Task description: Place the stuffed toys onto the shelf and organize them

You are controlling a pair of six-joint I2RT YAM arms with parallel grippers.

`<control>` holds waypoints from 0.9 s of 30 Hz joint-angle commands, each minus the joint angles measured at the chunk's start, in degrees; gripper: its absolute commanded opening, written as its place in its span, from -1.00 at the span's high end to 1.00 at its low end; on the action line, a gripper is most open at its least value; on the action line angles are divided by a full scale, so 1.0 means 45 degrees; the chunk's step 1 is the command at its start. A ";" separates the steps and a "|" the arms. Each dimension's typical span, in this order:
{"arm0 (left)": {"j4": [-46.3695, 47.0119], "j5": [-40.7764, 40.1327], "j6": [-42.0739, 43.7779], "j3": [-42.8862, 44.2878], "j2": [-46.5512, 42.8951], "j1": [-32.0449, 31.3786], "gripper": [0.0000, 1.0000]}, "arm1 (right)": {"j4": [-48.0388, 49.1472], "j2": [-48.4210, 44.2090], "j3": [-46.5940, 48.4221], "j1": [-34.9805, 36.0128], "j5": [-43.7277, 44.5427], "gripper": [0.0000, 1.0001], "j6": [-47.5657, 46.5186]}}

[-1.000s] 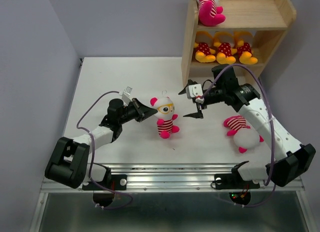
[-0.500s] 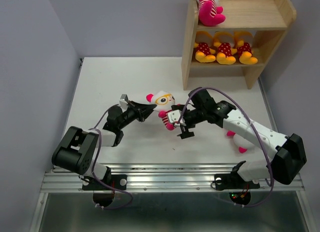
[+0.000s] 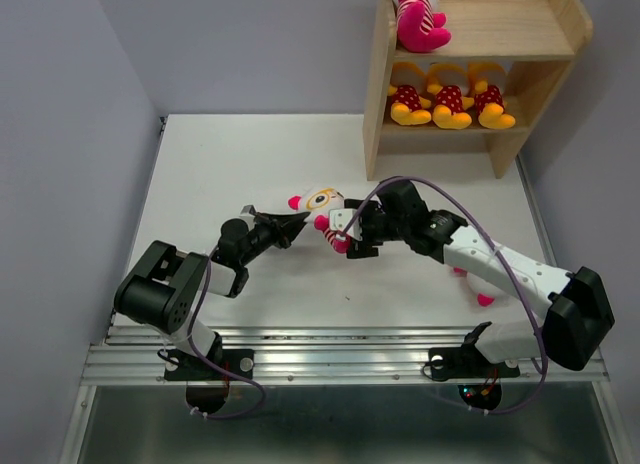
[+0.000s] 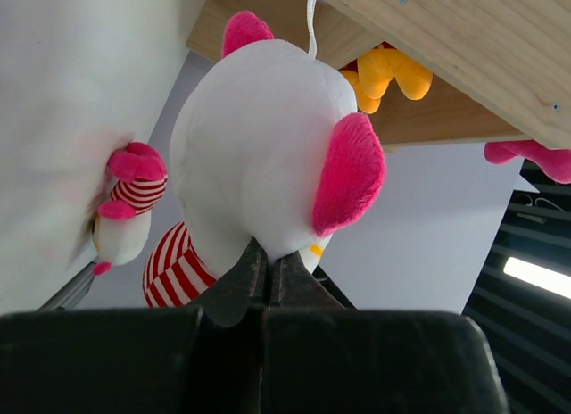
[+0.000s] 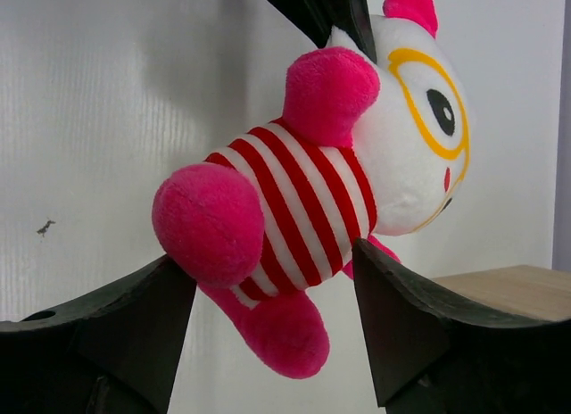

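Observation:
A striped stuffed toy [image 3: 325, 212] with a white head and pink limbs hangs just above the table's middle. My left gripper [image 3: 291, 225] is shut on the back of its head [image 4: 259, 155]. My right gripper [image 3: 350, 236] is open, its fingers [image 5: 428, 325] straddling the striped body [image 5: 312, 200] and just touching it. A second striped toy [image 3: 484, 299] lies on the table, partly hidden behind my right forearm. The wooden shelf [image 3: 378, 84] stands at the back right. One striped toy [image 3: 418, 19] sits on its top tier and three yellow-orange toys [image 3: 450, 96] on its lower tier.
The table's left edge runs beside a grey wall [image 3: 60, 184]. My right arm's cable [image 3: 420, 184] loops over the table in front of the shelf. The shelf's underside [image 4: 446, 39] and the yellow toys [image 4: 388, 70] show in the left wrist view.
My right gripper has swung left from near the shelf to the toy and now straddles its body. The toy has tipped from upright, with my left gripper still on its head.

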 commanded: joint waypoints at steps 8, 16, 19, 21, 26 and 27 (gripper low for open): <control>0.6943 0.0375 -0.0344 -0.0265 0.0791 -0.0194 1.00 | 0.0284 0.0331 0.0271 0.0204 -0.1473 -0.56 0.0444; 0.6417 0.0707 0.0437 0.0262 0.0479 -0.0213 1.00 | 0.0439 0.0780 0.0134 0.0204 -0.1512 -0.46 0.0501; 0.5930 0.0863 0.0710 0.0457 0.0225 -0.0232 1.00 | 0.0459 0.1015 0.0310 0.0204 -0.1746 -0.12 0.0756; 0.5753 0.0883 0.0789 0.0555 0.0049 -0.0213 1.00 | 0.0459 0.1112 0.0427 0.0204 -0.2000 0.27 0.0912; 0.5439 0.0962 0.1256 0.0595 -0.0341 -0.0232 0.99 | 0.0420 0.1074 0.0661 0.0204 -0.2001 0.99 0.1127; 0.5459 0.0961 0.1355 0.0575 -0.0380 -0.0213 0.93 | 0.0400 0.0996 0.0720 0.0204 -0.1981 0.99 0.1224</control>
